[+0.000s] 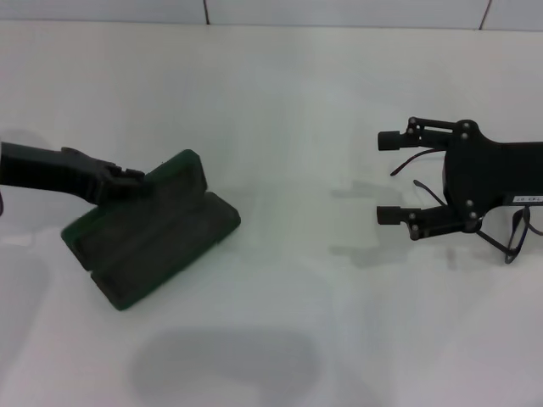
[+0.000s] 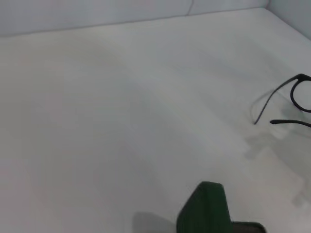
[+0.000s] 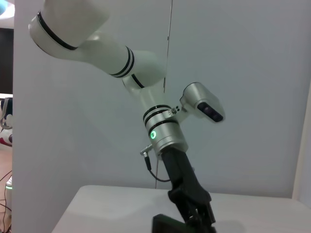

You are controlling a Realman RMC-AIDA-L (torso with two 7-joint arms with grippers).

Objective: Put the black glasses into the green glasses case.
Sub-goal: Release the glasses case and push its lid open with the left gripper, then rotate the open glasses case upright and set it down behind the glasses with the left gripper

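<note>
Item one: we found the green glasses case (image 1: 148, 227) held open by the left gripper above the left of the white table (image 1: 288, 127), its lid and tray spread flat and set at a slant, the dark lining facing up. In the left wrist view we saw only one green corner of it (image 2: 204, 208).

Item two: we recorded the left gripper (image 1: 127, 180) at the far left edge of the case, its black body reaching in from the left side and its tip gripping the rim of the lid. We could not tell how far its fingers were spread or closed there. The right wrist view showed that arm (image 3: 167, 141) from across the table, white and silver with a green light, ending low at the case (image 3: 167, 224).

Item three: we noted the black glasses (image 1: 509, 233) on the table at the right, well apart from the case, temple arms unfolded and pointing towards the centre (image 2: 284, 99).

Item four: we logged the right gripper (image 1: 390, 178) hovering over the glasses, its two fingers spread wide and holding nothing, its black body covering part of the frame.
</note>
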